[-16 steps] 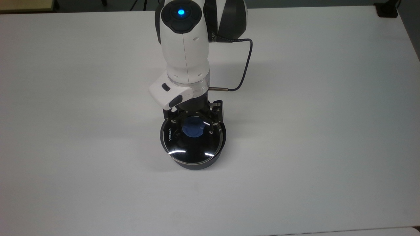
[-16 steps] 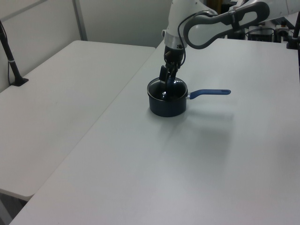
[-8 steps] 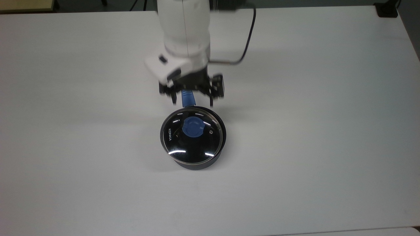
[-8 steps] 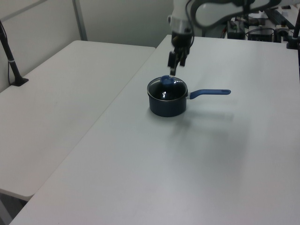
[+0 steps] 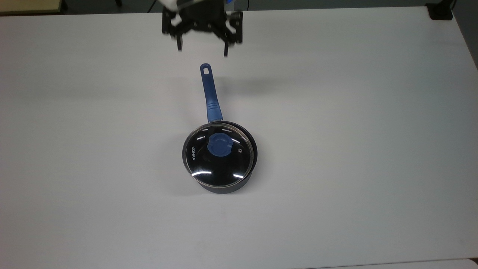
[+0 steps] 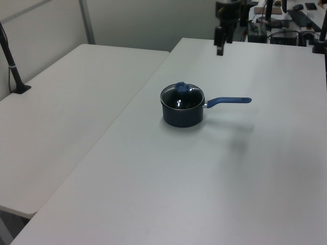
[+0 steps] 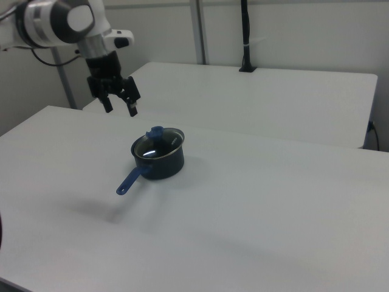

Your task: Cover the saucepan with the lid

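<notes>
One lid [image 5: 218, 155], clear glass with a blue knob, sits on the saucepan [image 5: 224, 186] near the middle of the white worktop [image 5: 354, 149], its metal rim resting around the pan's mouth. In the top view it looks seated slightly off-centre, with a thin crescent of the pan's dark wall showing at the top view's right; in the right view it appears to lie level. The long blue handle [image 5: 210, 93] points toward the top view's upper edge.

Well apart from the pan, up beyond the handle's end, hangs the end effector [image 5: 202, 46], its two fingers spread wide with nothing between them.

By my reading, placing is done and only the retreat is in hand. Any next move calls for little: clearing away without brushing the handle, or perhaps a check that the lid is fully seated.
</notes>
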Controlling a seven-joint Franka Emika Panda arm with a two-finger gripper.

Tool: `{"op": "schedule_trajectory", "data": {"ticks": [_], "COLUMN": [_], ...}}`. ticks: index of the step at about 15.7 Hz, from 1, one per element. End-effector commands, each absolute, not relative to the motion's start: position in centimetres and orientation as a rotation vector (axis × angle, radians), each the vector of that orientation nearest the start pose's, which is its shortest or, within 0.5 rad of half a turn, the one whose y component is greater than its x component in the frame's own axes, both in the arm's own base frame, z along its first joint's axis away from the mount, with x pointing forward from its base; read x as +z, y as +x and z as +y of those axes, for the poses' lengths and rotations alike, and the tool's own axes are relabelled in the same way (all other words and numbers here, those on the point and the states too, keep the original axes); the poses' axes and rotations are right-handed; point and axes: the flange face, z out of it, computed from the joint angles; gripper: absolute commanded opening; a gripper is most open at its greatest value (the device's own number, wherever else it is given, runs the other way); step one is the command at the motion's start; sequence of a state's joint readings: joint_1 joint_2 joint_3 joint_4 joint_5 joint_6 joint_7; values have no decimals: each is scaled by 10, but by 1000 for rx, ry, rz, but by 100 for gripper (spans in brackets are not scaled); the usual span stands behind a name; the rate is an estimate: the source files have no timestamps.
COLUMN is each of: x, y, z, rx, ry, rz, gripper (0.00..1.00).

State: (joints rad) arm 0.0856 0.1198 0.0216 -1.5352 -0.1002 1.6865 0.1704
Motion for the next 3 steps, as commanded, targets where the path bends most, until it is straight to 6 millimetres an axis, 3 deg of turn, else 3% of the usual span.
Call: {"op": "schedule_trajectory", "data": {"ticks": [1,3], "x": [584,586], "y": [573,573], "z": [50,48], "rx": [23,19], "ry": [-3257,-3256], "rz": [92,97], "gripper": [100,100]}}
